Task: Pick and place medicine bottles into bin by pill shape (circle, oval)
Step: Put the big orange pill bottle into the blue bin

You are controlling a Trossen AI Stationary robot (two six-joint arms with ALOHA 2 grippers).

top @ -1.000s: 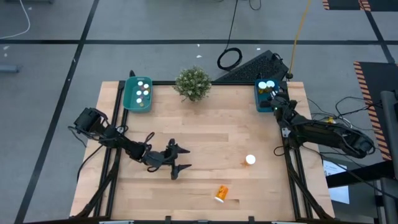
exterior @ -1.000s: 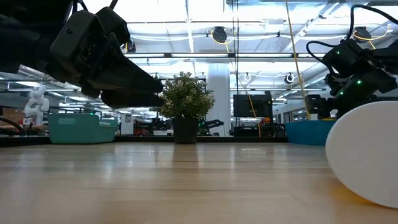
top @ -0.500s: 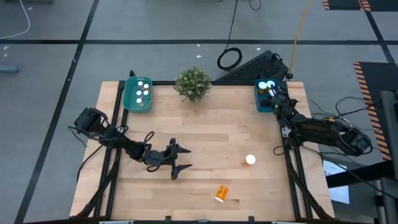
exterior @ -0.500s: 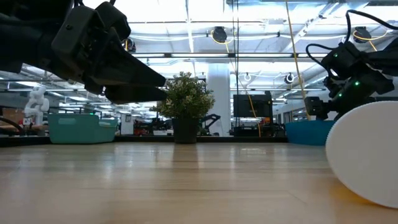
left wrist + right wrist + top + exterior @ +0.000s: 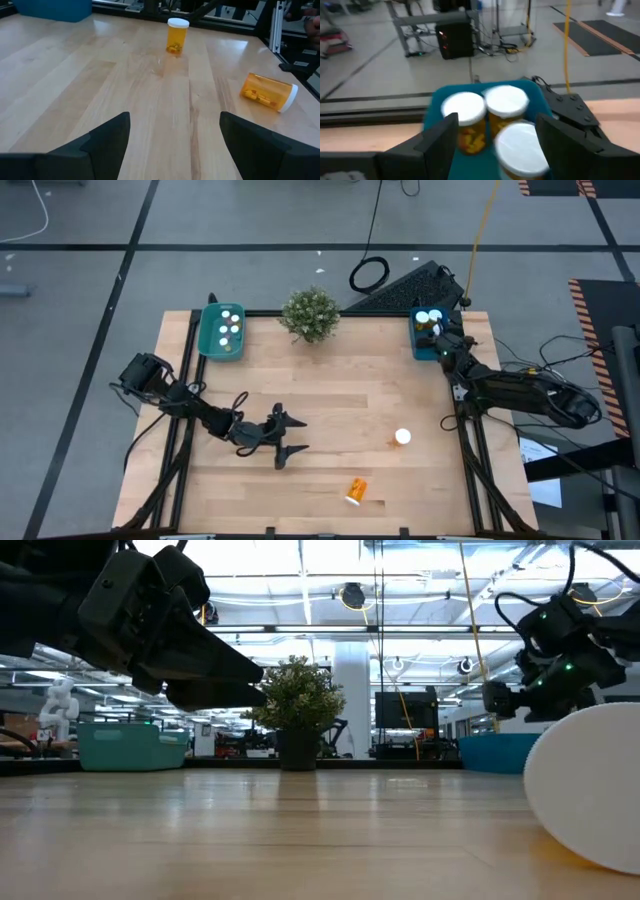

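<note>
The right gripper (image 5: 442,343) hovers over the blue bin (image 5: 417,340) at the table's (image 5: 330,390) far right corner, its fingers spread apart with nothing between them. Its wrist view looks down on three white-capped medicine bottles (image 5: 506,107) standing together in that bin, orange bodies with yellow pills showing under the caps.

The left gripper (image 5: 285,442) hangs above the middle-left of the table, fingers released wide and empty. Ahead of it, in its wrist view, one orange bottle (image 5: 177,35) stands upright with its white cap on top, and a second orange bottle (image 5: 268,92) lies on its side nearer the table's front edge, well apart from the first. From above, the standing one is toward the right side of the table and the lying one close to the front edge.

The teal bin (image 5: 221,332) at the far left corner holds several white-capped bottles. A small potted plant (image 5: 310,313) stands at the back edge between the two bins.
</note>
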